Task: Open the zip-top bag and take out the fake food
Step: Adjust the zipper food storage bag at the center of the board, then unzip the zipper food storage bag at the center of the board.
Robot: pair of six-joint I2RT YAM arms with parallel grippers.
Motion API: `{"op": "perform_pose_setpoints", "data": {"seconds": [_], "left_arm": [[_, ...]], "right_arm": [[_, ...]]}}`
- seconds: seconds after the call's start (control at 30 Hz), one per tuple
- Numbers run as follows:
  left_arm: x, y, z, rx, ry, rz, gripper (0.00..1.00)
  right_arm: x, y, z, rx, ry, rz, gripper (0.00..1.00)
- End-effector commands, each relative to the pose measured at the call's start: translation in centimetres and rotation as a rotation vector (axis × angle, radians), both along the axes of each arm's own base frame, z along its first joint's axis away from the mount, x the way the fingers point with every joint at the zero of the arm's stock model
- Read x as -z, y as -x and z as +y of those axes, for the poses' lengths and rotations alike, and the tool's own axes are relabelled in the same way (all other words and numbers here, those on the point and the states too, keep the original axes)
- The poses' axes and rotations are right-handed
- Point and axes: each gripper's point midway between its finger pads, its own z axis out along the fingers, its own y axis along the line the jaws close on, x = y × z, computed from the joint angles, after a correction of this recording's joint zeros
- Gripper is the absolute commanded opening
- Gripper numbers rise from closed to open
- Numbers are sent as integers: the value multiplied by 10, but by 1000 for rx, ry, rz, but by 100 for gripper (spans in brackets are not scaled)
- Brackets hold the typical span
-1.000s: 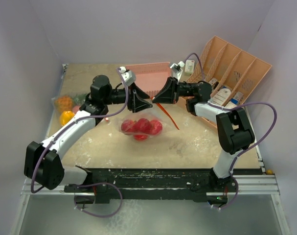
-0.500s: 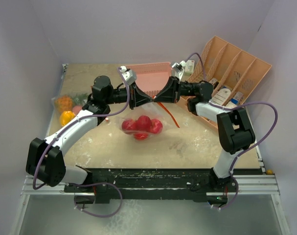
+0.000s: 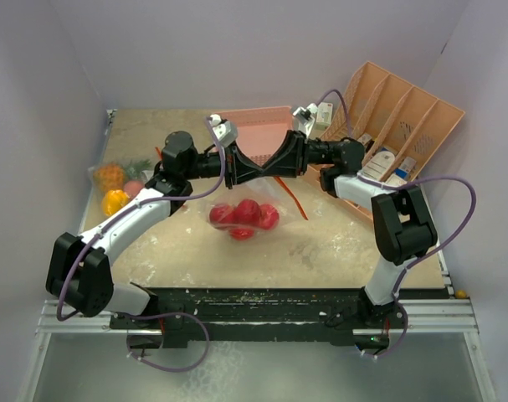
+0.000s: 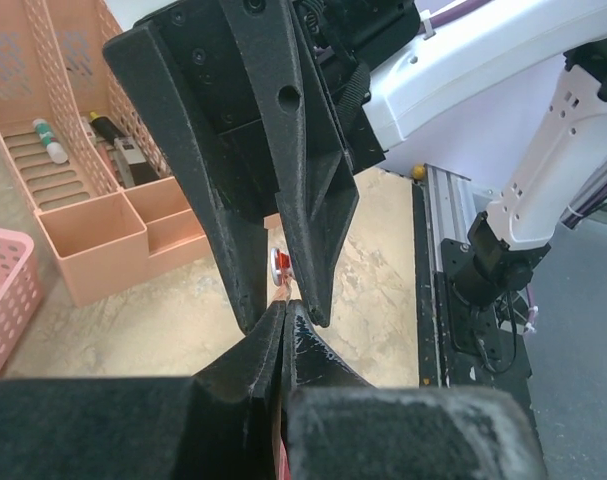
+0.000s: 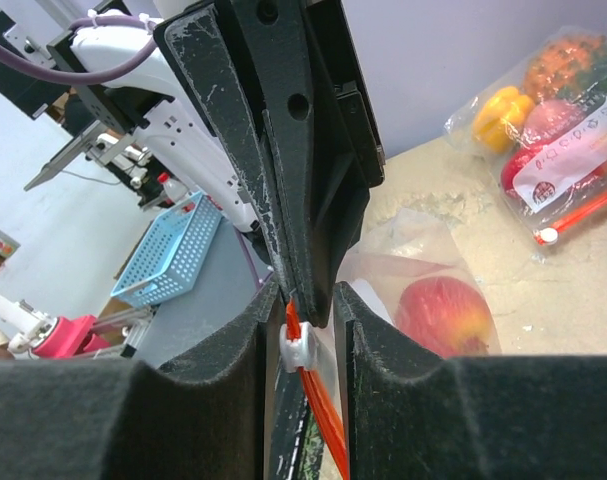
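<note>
The clear zip-top bag [image 3: 247,201] lies mid-table with its top lifted. Several red round fake fruits [image 3: 243,216] are inside it; one shows in the right wrist view [image 5: 438,315]. My left gripper [image 3: 257,172] [image 4: 285,305] is shut on the bag's top edge. My right gripper [image 3: 269,170] [image 5: 303,290] meets it tip to tip, jaws apart. The white slider [image 5: 298,350] and orange zip strip [image 5: 325,425] sit between those jaws, beside the left fingers. A second bag [image 3: 120,186] at the left holds a pineapple [image 3: 110,176] and a yellow pepper [image 3: 114,201].
A pink basket [image 3: 258,132] stands just behind both grippers. An orange divided organizer [image 3: 396,126] with bottles and cartons leans at the back right. The purple side walls close in the table on both sides.
My left gripper has moved right to the bag's top and shut on it. The right gripper's jaws, shut a second ago, have come apart around the slider.
</note>
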Motion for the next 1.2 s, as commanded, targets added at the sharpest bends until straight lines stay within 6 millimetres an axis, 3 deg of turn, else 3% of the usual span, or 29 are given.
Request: {"op": "perform_pose_setpoints", "data": {"seconds": [0.0,0.17,0.3,0.4,0.7,1.17], "left_arm": [[-14,3,-1,11,20,-64,0],[-14,0,1,-16,17,-66,0],[-16,-1,2,-29,19,-76,0],[-17,-1,5,-46,11,-86,0],[-21,-3,13,-108,11,-101,0],[-22,-7,16,-130,23,-98,0]], "right_arm": [[-46,21,-6,9,-138,-345,29],[-48,25,-7,4,-136,-359,30],[-49,24,-10,14,-132,-367,49],[-50,21,-13,39,-141,-368,54],[-48,11,-13,75,-155,-342,36],[-40,4,-17,102,-141,-328,37]]}}
